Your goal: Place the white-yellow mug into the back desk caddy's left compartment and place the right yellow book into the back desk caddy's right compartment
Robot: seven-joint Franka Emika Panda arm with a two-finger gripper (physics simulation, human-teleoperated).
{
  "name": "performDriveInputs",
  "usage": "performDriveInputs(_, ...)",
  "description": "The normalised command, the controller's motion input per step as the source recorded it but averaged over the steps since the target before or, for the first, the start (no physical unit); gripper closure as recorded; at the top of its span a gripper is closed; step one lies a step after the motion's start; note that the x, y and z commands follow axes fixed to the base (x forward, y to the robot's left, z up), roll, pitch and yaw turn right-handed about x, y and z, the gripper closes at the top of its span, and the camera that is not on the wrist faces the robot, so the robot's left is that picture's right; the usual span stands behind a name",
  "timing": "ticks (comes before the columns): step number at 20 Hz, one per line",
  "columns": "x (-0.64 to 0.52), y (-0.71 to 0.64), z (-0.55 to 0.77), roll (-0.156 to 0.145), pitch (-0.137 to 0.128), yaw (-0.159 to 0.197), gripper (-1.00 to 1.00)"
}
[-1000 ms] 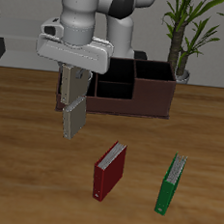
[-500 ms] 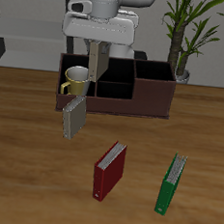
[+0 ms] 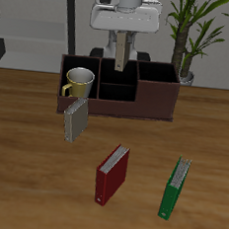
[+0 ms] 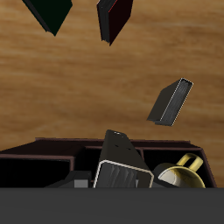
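Wood-grain planks covered the table, with a potted plant behind. No writing could be read. Going rightward: the glossy mug sat in an end section of the boxy maroon caddy; a grey book stood before it; the fingers hung over the caddy's middle, apart and holding a yellow book; a red book and a green book stood nearer the front.

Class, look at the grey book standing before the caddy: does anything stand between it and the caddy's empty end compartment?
Nothing visible, apart from the front wall of the caddy. The mug sits in the opposite end compartment, off that path.
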Motion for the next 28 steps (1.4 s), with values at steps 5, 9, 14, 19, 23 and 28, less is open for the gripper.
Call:
performDriveInputs(5,-0.41,0.40,0.03,0.012,-0.017,0.065,1.00)
performDriveInputs(9,-0.37,0.46,0.00,0.030,0.039,0.009,1.00)
performDriveInputs(14,-0.17,0.35,0.02,-0.010,0.010,-0.005,1.00)
performDriveInputs(19,0.05,0.30,-0.14,-0.012,0.070,-0.053,1.00)
performDriveInputs(23,0.11,0.16,-0.26,-0.024,0.055,-0.042,1.00)
performDriveInputs(28,0.12,0.14,-0.39,0.012,0.076,-0.027,1.00)
